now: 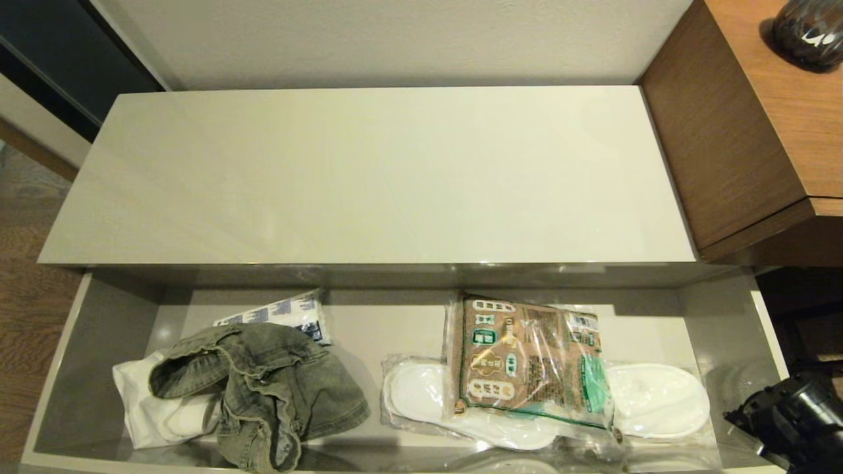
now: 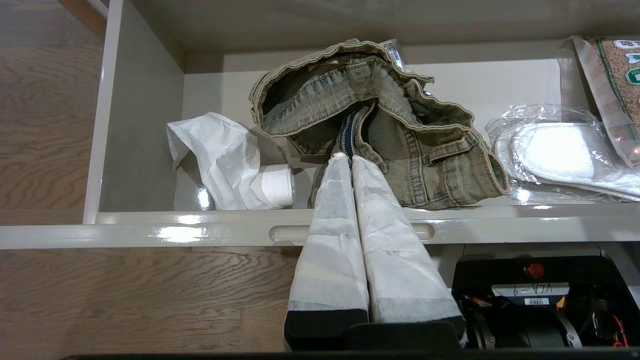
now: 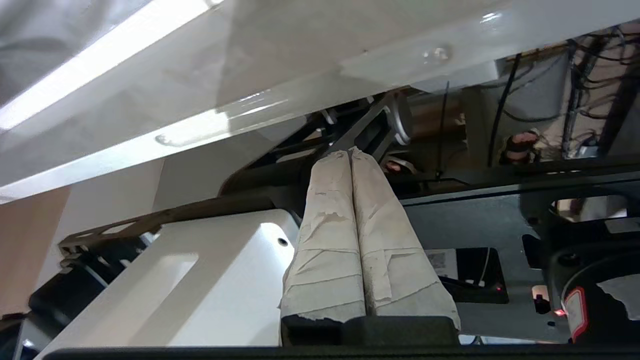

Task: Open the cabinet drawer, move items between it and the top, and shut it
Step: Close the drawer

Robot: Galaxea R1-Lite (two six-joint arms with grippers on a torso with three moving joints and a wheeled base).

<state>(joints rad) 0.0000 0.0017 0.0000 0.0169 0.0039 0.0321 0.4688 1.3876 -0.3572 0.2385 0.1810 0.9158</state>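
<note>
**Drawer open, items not yet moved**

Done: cabinet drawer (image 1: 99, 329) is pulled out, filling the lower half of the head view. Handle recess shows on its front rim in the left wrist view.

Left to do: the transfer and the close. Cabinet top (image 1: 369, 178) in the middle of the head view carries nothing. Both items sit in the drawer's lower-left part: grey-green denim garment (image 1: 276, 388), crumpled, lying partly over the white cloth (image 1: 148, 411), which pokes out at its left edge. Judging from this, roughly a third of the task is complete.

Also in the drawer, not task items: plastic-wrapped white slippers (image 1: 658, 398) at lower right, with a brown-and-green printed packet (image 1: 527, 359) lying across them; a blue-and-white packet (image 1: 290, 313) behind the denim.

Grippers:
- left gripper (image 2: 350, 157): fingers pressed together, holding nothing, sitting outside the drawer front and lined up with the denim. Not in the head view.
- right gripper (image 3: 348, 152): fingers together, empty, pointed at the robot's own frame and wiring below a pale panel. Only a dark piece of the right arm (image 1: 790, 415) shows at the lower right edge of the head view.

Hard to tell:
- Drawer's near edge is cut off at the bottom of the head view.
- How much white cloth is buried under the denim is hidden.
- Blue-and-white packet is mostly covered; can't identify it.
- Dark object on the brown wood-grain furniture (image 1: 744, 131), upper right, is cropped.
</note>
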